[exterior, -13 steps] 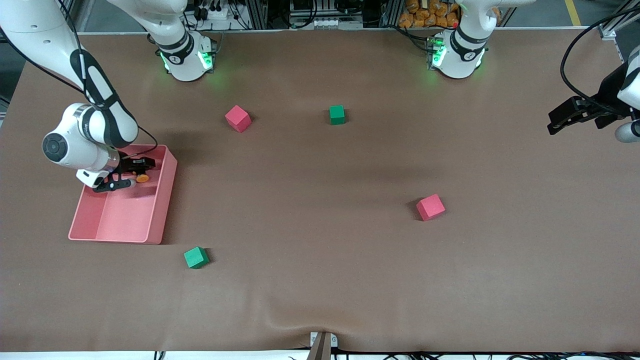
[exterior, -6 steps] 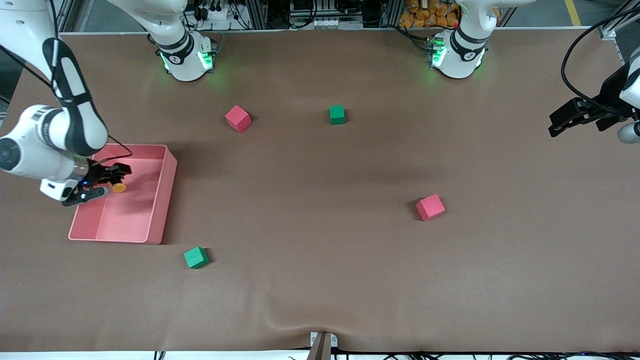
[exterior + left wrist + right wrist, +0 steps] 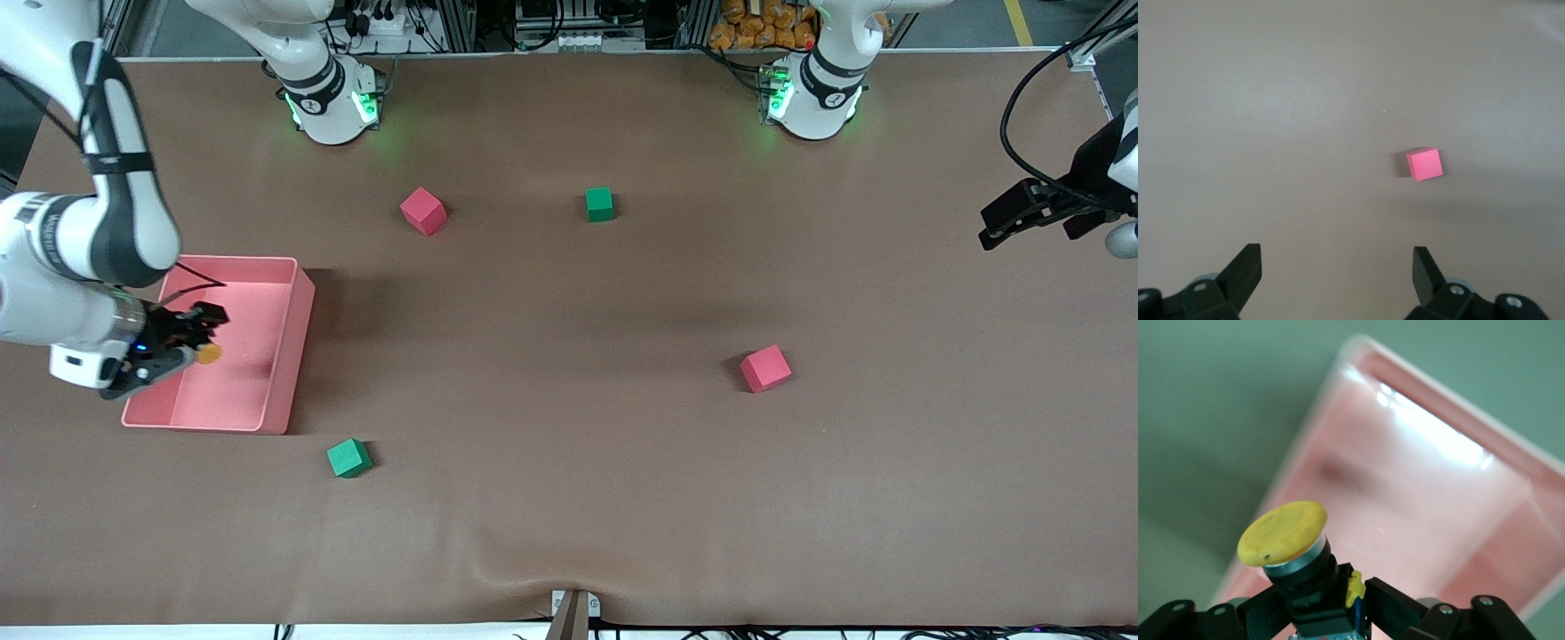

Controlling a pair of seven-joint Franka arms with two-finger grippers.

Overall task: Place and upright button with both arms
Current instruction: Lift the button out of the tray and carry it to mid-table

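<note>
My right gripper is shut on the button, a small push-button with a round orange-yellow cap on a black-grey body. It holds the button in the air over the pink tray at the right arm's end of the table. In the right wrist view the button sits between the black fingers with the tray below it. My left gripper is open and empty, up in the air at the left arm's end of the table. Its two fingertips show in the left wrist view.
Two red cubes and two green cubes lie on the brown table. One red cube also shows in the left wrist view. The tray holds nothing else that I can see.
My right gripper has carried the button across the tray, toward the tray's outer side and nearer to the front camera. The left gripper has stayed almost still.
</note>
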